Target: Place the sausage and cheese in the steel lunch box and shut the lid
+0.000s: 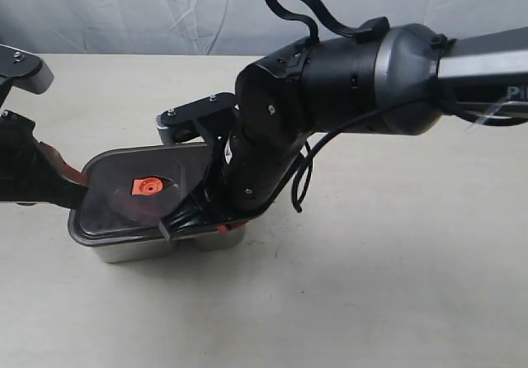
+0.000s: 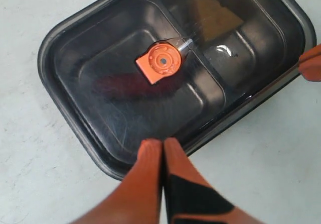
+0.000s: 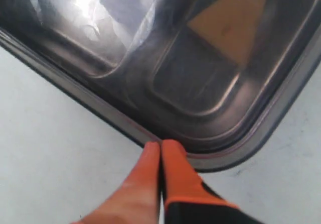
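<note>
The dark see-through lid (image 1: pixel 111 195) lies on the steel lunch box (image 1: pixel 124 250), its orange valve (image 1: pixel 147 186) facing up. Through the lid (image 2: pixel 90 58) the red sausage (image 2: pixel 128 86) shows dimly in one compartment and the yellow cheese wedge (image 2: pixel 213 10) in the other. My left gripper (image 2: pixel 163 143) is shut with nothing in it, tips above the lid's rim near a corner; the exterior view shows it (image 1: pixel 78 176) at the box's left end. My right gripper (image 3: pixel 160 144) is shut and empty, tips at the lid's corner rim (image 3: pixel 220 158) near the cheese (image 3: pixel 241 23). In the exterior view it (image 1: pixel 221 226) is at the box's right end.
The box stands on a pale cream tabletop (image 1: pixel 371 302). The bulky right arm (image 1: pixel 330 87) reaches across the middle and hides the box's right part. A white backdrop (image 1: pixel 124 13) runs behind the table.
</note>
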Controlling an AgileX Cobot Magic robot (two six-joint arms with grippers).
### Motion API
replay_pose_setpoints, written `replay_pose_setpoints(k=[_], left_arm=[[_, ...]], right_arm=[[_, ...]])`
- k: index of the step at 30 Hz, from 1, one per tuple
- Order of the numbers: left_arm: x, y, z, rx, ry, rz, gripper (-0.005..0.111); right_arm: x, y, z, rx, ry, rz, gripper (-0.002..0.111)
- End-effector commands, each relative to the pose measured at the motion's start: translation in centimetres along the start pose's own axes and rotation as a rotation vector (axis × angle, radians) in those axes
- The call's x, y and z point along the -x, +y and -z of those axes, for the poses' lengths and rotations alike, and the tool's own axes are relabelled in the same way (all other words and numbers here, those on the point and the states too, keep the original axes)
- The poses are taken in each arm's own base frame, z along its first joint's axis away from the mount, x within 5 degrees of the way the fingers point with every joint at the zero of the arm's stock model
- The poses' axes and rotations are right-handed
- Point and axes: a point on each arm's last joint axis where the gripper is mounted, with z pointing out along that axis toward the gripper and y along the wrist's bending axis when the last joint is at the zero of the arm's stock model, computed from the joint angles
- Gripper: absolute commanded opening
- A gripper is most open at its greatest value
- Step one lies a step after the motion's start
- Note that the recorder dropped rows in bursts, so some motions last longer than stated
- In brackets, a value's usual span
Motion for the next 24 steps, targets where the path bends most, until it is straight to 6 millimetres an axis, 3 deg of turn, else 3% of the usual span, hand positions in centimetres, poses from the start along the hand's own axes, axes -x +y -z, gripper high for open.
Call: replay_pose_setpoints(k=[1,6,15,24], left_arm=[[0.1,0.0,-0.1,0.003,-0.014,-0.005,0.0],[0.3,0.2,-0.6,0.008,-0.024,0.0,0.0],[-1.0,0.5,-4.9,-0.072,0.086,0.037,0.0],[-1.6,0.8,-6.8,-0.099,0.168,0.059,0.0]], right_arm=[[0.3,0.0,0.1,0.003,-0.034,0.004,-0.001],[0.3,0.0,-0.4,0.0,-0.027,0.004,-0.001],[0.0,-0.3,-1.9,-0.012,0.012,0.006,-0.001],[0.0,-0.3,-1.9,-0.013,0.008,0.009,-0.001]])
